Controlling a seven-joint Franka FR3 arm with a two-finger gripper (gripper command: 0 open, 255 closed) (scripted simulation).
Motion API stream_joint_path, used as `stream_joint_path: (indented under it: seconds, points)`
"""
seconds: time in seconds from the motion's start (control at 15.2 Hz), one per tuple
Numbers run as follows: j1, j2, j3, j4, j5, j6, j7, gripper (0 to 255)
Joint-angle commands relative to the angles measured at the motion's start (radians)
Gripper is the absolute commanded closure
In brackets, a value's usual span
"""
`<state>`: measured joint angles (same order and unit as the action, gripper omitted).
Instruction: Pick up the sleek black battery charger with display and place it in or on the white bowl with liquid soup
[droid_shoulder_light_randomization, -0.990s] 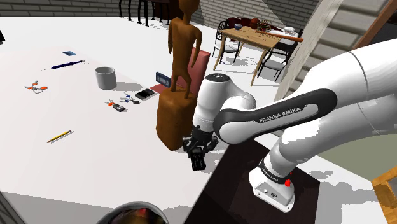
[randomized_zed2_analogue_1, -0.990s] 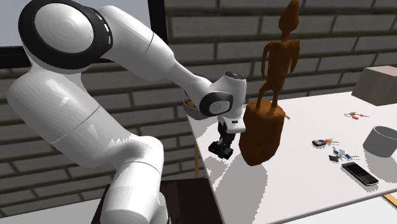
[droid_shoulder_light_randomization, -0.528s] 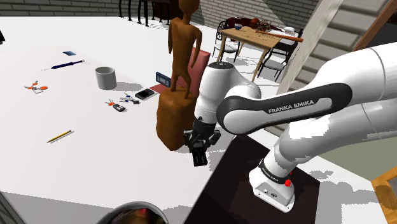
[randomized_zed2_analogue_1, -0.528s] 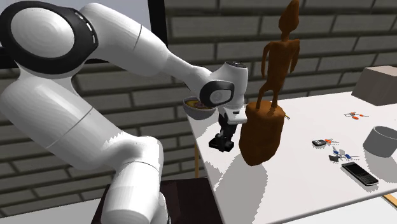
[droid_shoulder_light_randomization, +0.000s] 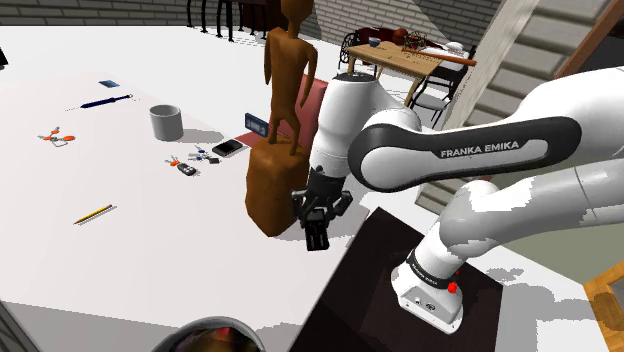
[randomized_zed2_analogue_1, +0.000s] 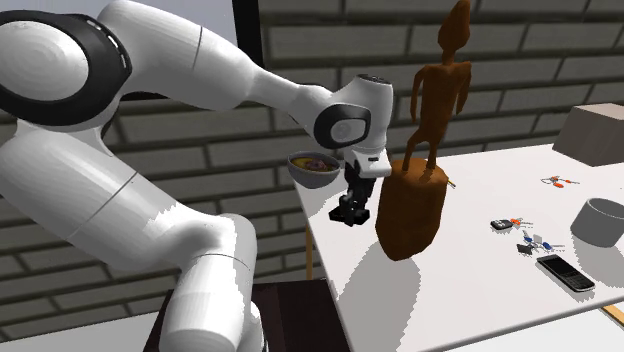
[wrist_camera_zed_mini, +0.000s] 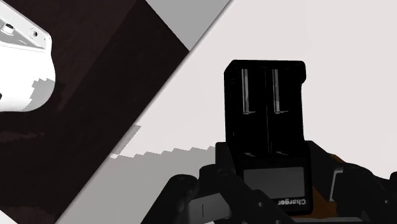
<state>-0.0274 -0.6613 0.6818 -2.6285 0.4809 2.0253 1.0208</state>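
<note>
Battery charger (wrist_camera_zed_mini: 267, 121), black, twin slots, grey display; firm in grip of the jaws over table (wrist_camera_zed_mini: 347, 38).

Brown statue (droid_shoulder_light_randomization: 272, 190) crowds the claw (droid_shoulder_light_randomization: 317, 236) — table (droid_shoulder_light_randomization: 150, 245) alongside lies bare

I see the charger (wrist_camera_zed_mini: 266, 121) matt black, plastic-looking, its display (wrist_camera_zed_mini: 273, 181) a smoother grey. The statue (droid_shoulder_light_randomization: 275, 185) reads dull brown, wood-like; the table (droid_shoulder_light_randomization: 150, 250) under the statue is smooth, matt white.
</note>
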Motion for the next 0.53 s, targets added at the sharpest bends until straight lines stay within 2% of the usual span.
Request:
stream_joint_path:
  seconds: [0.0,0.46]
  points:
    - [0.000,-0.013,-0.013,0.018,-0.008,-0.031,0.001,255]
    - [-0.002,-0.046,-0.054,0.088,-0.035,-0.135,0.007,255]
